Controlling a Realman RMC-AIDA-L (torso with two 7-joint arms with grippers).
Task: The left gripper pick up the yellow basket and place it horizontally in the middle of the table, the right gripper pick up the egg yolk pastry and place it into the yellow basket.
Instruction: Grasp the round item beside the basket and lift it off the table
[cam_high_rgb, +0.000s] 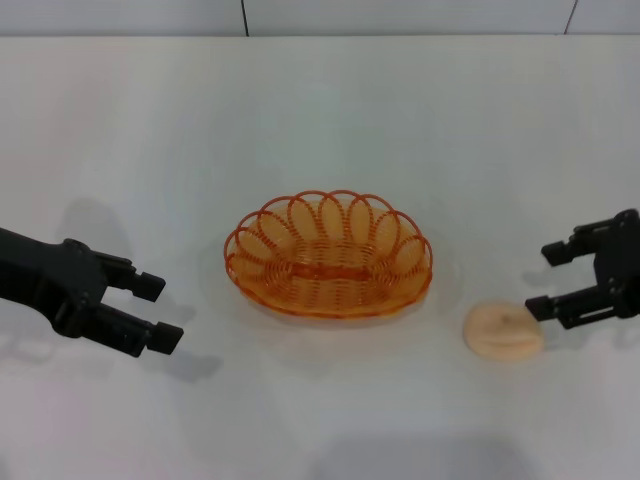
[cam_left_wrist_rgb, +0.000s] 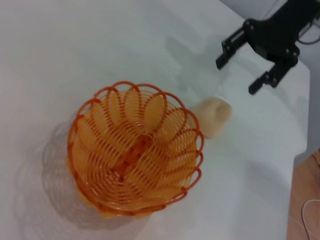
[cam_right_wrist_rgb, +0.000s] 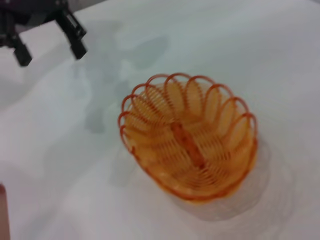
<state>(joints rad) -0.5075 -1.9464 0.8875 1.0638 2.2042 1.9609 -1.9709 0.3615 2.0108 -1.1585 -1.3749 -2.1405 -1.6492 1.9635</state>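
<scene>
At the middle of the white counter (cam_high_rgb: 330, 110) the yellow basket (cam_high_rgb: 329, 254) stands upright on its base, its opening facing up and nothing inside it. Its long axis runs from left to right across the counter. It is an oval basket of orange-amber wire, with a rim of rounded loops and sides of close spiral wire; a straight rib runs along the bottom. No writing or label can be read on it.

Right of the basket and a little nearer lies the egg yolk pastry (cam_high_rgb: 503, 330), a small round pale peach bun with a shallow dimple, apart from the basket. The right hand (cam_high_rgb: 545, 280) is open, its near finger just beside the pastry. The left hand (cam_high_rgb: 157, 312) is open too, empty, well left of the basket.
</scene>
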